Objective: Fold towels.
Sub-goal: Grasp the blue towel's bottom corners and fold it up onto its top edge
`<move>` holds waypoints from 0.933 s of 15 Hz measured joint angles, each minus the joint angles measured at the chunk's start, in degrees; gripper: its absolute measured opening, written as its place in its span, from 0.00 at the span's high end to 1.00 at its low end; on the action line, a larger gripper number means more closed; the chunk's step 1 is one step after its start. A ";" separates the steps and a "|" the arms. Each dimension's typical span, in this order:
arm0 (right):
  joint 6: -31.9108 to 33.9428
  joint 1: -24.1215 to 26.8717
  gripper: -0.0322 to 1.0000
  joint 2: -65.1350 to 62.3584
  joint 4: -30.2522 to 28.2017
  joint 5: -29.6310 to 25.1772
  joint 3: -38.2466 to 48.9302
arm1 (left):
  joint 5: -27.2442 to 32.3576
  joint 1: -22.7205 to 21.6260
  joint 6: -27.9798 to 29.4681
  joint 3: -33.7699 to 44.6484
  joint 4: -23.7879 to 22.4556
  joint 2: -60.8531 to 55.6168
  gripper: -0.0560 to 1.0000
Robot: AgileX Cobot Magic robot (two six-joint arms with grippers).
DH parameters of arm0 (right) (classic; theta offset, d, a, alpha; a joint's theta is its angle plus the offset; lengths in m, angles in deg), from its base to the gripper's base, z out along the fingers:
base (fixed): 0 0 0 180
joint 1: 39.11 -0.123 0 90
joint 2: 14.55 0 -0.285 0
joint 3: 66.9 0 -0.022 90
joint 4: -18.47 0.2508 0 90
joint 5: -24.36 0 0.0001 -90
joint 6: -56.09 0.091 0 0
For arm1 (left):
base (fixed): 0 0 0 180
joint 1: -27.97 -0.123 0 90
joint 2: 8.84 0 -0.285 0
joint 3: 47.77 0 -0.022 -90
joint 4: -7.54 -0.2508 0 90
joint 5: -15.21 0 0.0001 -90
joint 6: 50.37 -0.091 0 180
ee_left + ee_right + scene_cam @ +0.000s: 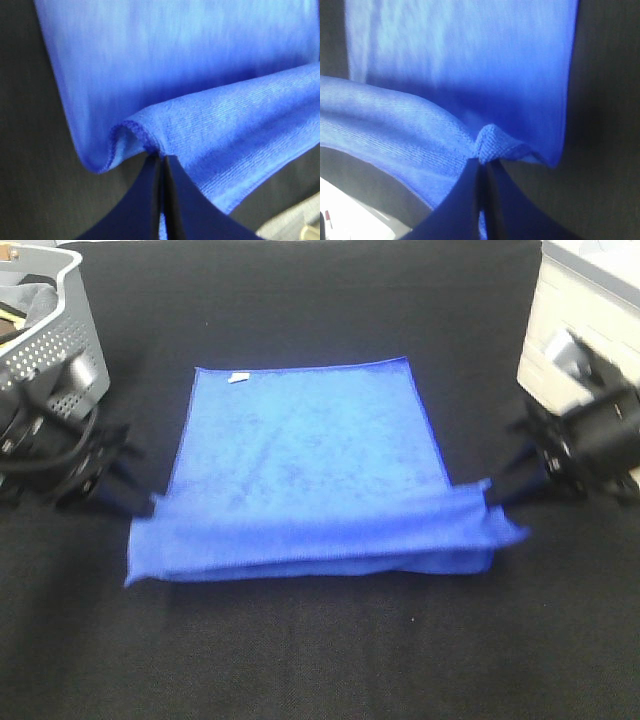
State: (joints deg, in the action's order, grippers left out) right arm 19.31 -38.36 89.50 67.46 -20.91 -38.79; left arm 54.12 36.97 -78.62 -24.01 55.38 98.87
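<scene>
Surface: we note a black fabric-covered tabletop (320,660), seen from the high camera.
Towel: one bright royal-blue rectangular microfibre towel (310,440) lies about the middle of the tabletop. Its far part is spread flat.
Fold: the towel's near part is lifted and doubled over itself. It forms a raised band that runs across, parallel to the near edge of the tabletop, and sags a little between the two arms.
Tag: a small white tag (238,378) sits on the top face by the towel's far-left corner.
Hem: a stitched darker-blue hem (131,131) curls where the cloth is gathered.
Left gripper: the left gripper (148,504) is at the left end of the raised band. In its wrist view we see the fingers pressed together with a towel corner pinched between them.
Right gripper: the right gripper (492,490) is at the right end of the band, clamped on the other lifted corner in the same way.
Basket: a grey perforated plastic basket (60,350) stands at the far-left corner, apart from the towel. We cannot make out its contents.
Far-right corner: a pale boxy object (580,310), too blurred to identify.
</scene>
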 joint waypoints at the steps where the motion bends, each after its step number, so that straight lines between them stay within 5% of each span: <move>1: 0.00 0.00 0.97 0.00 0.00 0.00 0.00 | 0.00 0.00 0.00 0.00 0.00 0.00 0.95; 5: 2.35 -0.34 0.97 10.14 -2.01 -3.21 -16.67 | 0.86 0.00 5.10 -15.13 -5.16 6.99 0.95; 8: 11.29 -4.70 0.97 17.53 -12.32 -3.90 -31.28 | 0.97 0.00 5.39 -23.95 -7.16 12.38 0.95; 14: 15.18 -5.16 0.97 33.06 -14.27 -7.05 -58.21 | -0.69 0.00 10.83 -43.26 -14.21 24.52 0.95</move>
State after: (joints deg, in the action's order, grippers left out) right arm 34.49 -43.52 122.56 53.19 -27.95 -97.00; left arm 53.43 36.97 -67.79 -67.27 41.17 123.39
